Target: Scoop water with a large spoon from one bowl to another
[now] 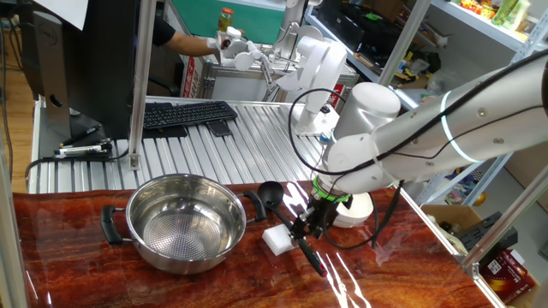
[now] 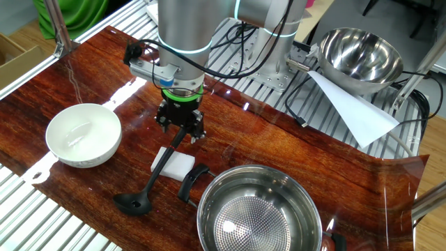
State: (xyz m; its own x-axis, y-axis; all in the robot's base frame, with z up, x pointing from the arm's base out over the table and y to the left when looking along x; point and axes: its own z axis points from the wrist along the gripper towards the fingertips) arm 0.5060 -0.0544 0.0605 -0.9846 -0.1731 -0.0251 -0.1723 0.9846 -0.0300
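Note:
The large spoon, a black ladle (image 2: 157,178), lies slanted across a white block (image 2: 180,164). Its cup (image 1: 271,194) rests on the wooden table beside the steel pot (image 1: 147,195), which looks shiny inside; I cannot tell whether it holds water. My gripper (image 2: 180,130) points straight down over the upper part of the thin handle (image 1: 313,257). Its fingers stand apart on either side of the handle, open and not clamped on it. The white bowl (image 2: 82,134) sits to the gripper's other side. In one fixed view the arm mostly hides this bowl (image 1: 361,208).
A second steel bowl (image 2: 359,52) and a white paper sheet (image 2: 352,111) lie near the robot base. Cables (image 2: 300,104) trail over the metal slats. A keyboard (image 1: 184,114) sits at the back, and beyond it a person's hand (image 1: 214,43) works at a white robot arm.

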